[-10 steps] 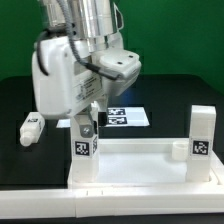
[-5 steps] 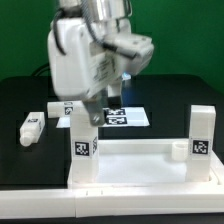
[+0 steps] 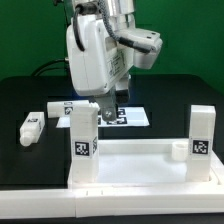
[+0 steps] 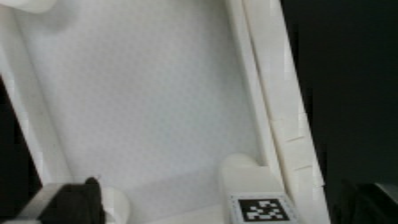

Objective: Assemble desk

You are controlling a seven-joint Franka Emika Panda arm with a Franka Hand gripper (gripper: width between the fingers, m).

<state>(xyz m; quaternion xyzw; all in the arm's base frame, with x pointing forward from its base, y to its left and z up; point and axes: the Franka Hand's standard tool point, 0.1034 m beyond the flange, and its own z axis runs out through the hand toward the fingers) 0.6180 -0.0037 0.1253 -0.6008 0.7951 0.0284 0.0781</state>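
On my black table (image 3: 25, 95) the marker board (image 3: 137, 117) lies flat, its square tags facing up; a green wall (image 3: 195, 50) stands behind.

The black counter (image 3: 20, 95) carries the white desk top (image 3: 140, 175) toward the front. A loose leg (image 3: 32, 126) lies well apart at the exterior view's left. The marker board (image 3: 135, 117) lies flat behind, near another small white piece (image 3: 57, 108).

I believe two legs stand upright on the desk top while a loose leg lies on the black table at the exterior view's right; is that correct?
Not quite: the loose leg lies at the exterior view's left, as that view shows. Two legs do stand upright on the desk top.
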